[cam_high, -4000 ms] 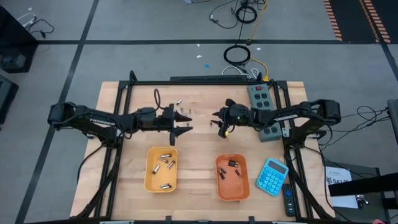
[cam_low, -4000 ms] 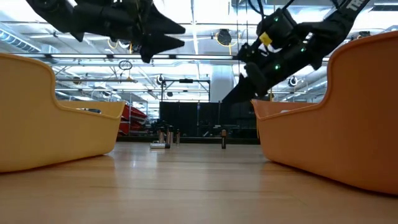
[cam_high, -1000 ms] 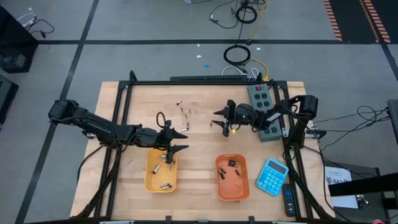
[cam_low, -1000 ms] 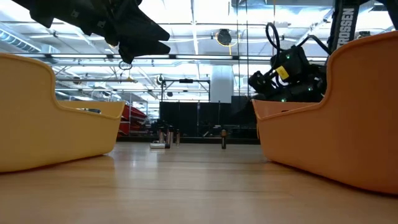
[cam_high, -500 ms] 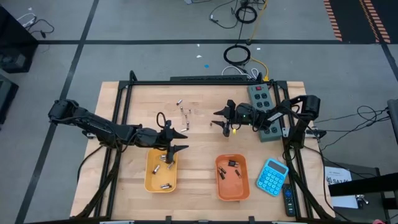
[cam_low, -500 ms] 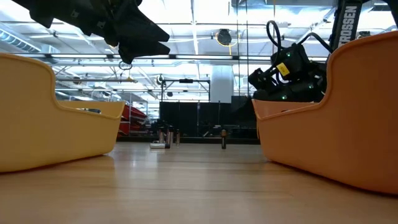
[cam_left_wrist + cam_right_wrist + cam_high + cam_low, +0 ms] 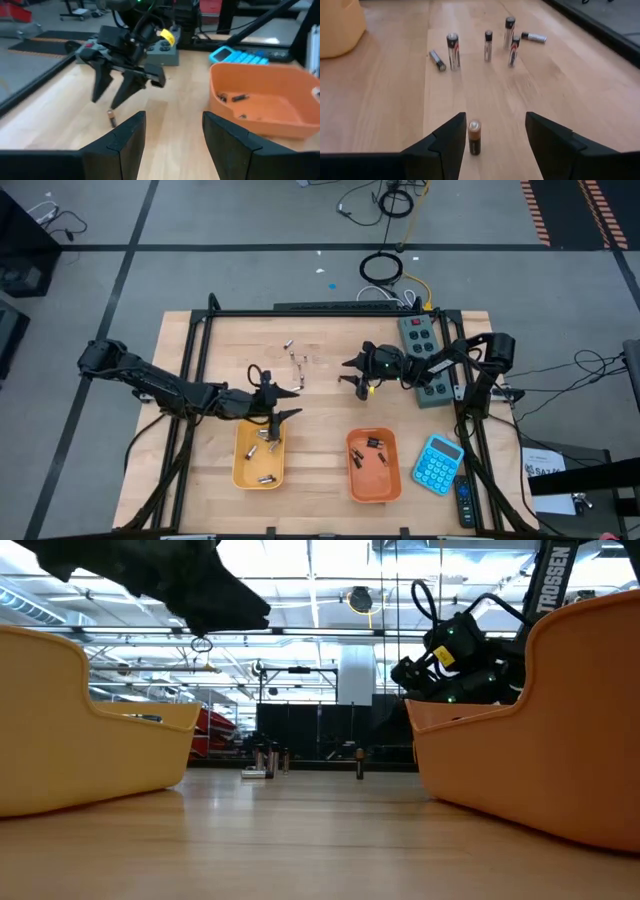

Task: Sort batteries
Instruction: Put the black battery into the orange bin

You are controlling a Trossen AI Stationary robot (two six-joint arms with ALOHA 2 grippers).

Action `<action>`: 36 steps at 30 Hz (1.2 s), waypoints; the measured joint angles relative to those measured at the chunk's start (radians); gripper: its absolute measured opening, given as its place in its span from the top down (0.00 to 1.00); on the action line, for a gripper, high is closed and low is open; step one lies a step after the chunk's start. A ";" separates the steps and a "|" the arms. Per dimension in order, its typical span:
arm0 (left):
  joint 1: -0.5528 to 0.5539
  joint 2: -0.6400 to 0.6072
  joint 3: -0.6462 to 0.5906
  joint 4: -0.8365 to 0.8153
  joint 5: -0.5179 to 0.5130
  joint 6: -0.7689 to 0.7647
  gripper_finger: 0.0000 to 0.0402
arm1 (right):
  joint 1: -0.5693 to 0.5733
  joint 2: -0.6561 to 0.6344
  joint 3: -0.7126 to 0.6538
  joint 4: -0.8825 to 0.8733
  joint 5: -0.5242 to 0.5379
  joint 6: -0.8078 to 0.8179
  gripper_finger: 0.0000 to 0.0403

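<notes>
Several silvery-grey batteries stand or lie in a loose group on the bare wood. One brown battery stands upright apart from them, between my right gripper's open fingers and untouched. In the left wrist view it stands just below that gripper. My left gripper hovers open over the far right corner of the yellow tray, which holds several grey batteries. The orange tray holds a few small dark ones.
A blue calculator lies right of the orange tray. A grey power strip sits at the far right, behind my right arm. Bare wood lies between the two trays and along the near edge. A black frame rail runs along the table's far edge.
My right gripper has edged slightly toward the table's left and sunk a little in the low view. My left gripper has stayed over the yellow tray's far end, drifting slightly downward. No battery has moved.
</notes>
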 joint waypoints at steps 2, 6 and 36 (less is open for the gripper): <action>-0.014 0.000 -0.013 -0.001 -0.018 0.014 0.49 | 0.000 0.000 0.000 -0.020 0.000 -0.001 0.51; -0.021 0.000 -0.045 0.002 -0.016 0.016 0.49 | -0.008 -0.004 0.000 -0.040 0.001 -0.005 0.51; 0.302 -0.021 -0.203 0.372 0.454 0.159 0.49 | -0.008 -0.083 0.000 -0.157 0.051 -0.025 0.51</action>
